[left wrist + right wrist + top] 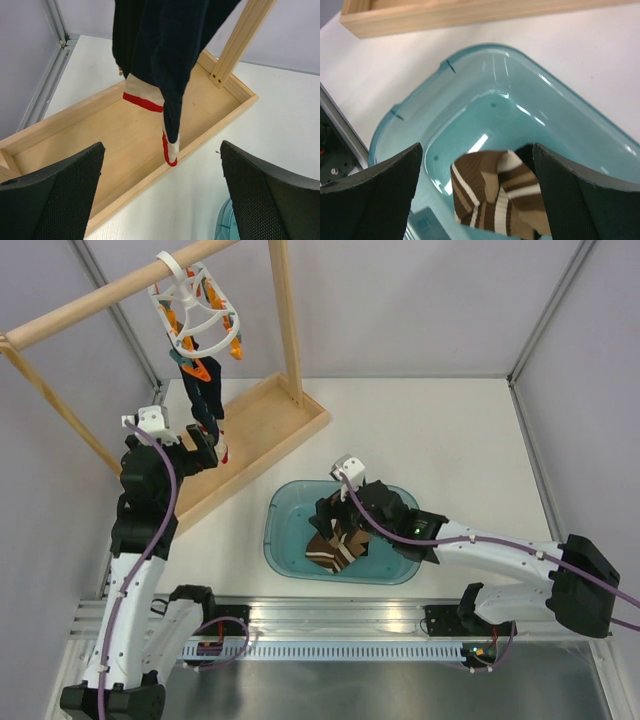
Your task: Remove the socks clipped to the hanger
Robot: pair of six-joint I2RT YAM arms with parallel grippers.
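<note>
The white ring hanger (pixel 195 302) with orange and teal clips hangs from the wooden pole. Dark navy socks (pixel 203 388) dangle from it, their red-and-white patches (pixel 143 96) low over the wooden tray. My left gripper (pixel 211 446) is open just below and in front of the sock tips (pixel 170 150), touching nothing; its fingers (pixel 55 195) stand wide apart. My right gripper (pixel 336 524) is open over the teal basin (pixel 390 565). A brown, tan and white striped sock (pixel 495 197) lies crumpled in the basin between its fingers (pixel 370 200), with a dark sock edge beside it.
The wooden rack has a slanted pole (pixel 100 298), an upright post (pixel 285 315) and a shallow tray base (pixel 265 430) at the back left. The basin's rim (pixel 420 85) sits near the table's front rail (pixel 330 608). Grey walls enclose the table.
</note>
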